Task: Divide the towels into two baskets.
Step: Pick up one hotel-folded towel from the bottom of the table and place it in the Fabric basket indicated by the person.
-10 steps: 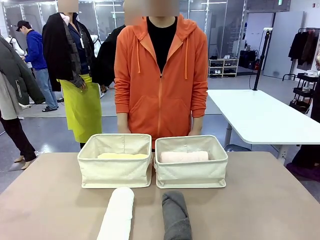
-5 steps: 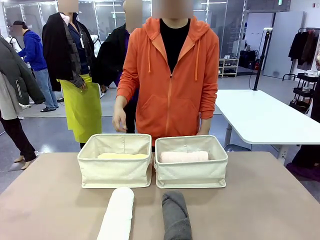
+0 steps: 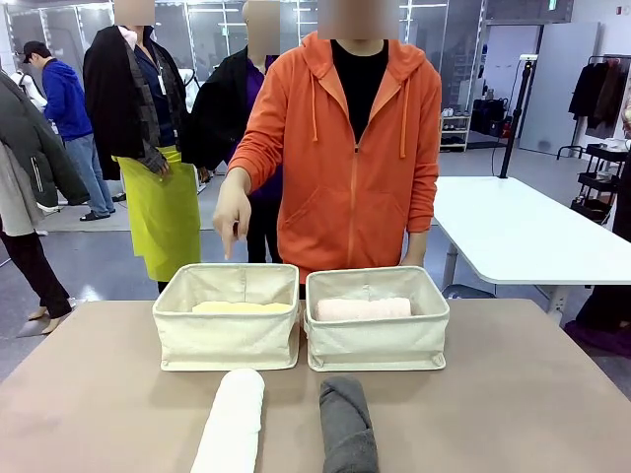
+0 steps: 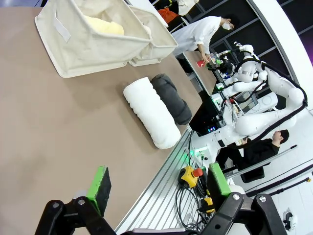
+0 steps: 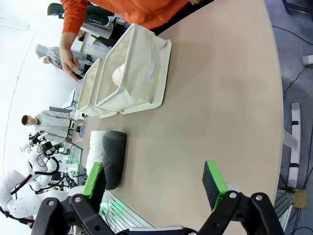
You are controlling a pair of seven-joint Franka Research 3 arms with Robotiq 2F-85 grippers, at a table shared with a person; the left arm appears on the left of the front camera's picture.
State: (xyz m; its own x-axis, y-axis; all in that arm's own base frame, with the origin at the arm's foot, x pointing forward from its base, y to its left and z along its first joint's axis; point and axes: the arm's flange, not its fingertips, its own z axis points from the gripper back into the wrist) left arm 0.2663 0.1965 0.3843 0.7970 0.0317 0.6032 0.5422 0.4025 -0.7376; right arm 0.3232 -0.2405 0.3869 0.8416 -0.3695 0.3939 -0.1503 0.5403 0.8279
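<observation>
Two rectangular cream canvas bins with soft, slightly creased sides and rolled rims stand just beside each other at the far part of the smooth matte brown table. The left basket holds a pale yellow terry towel, rolled and lying flat across the bottom. The right basket holds a pale pink terry towel, a thick, nubby cylinder lying the same way. On the bare tabletop nearer the robot, a white terry towel rolled into a long plump tube lies in front of the left basket. A dark grey terry towel, a shorter roll with a folded end, lies in front of the right one. The two rolls are parallel and apart. A person in an orange zip hoodie stands behind the bins. The person's hand hangs above the left basket, index finger pointing down. The left gripper and the right gripper each hover over the table's near edge, green-padded black fingers spread wide apart.
</observation>
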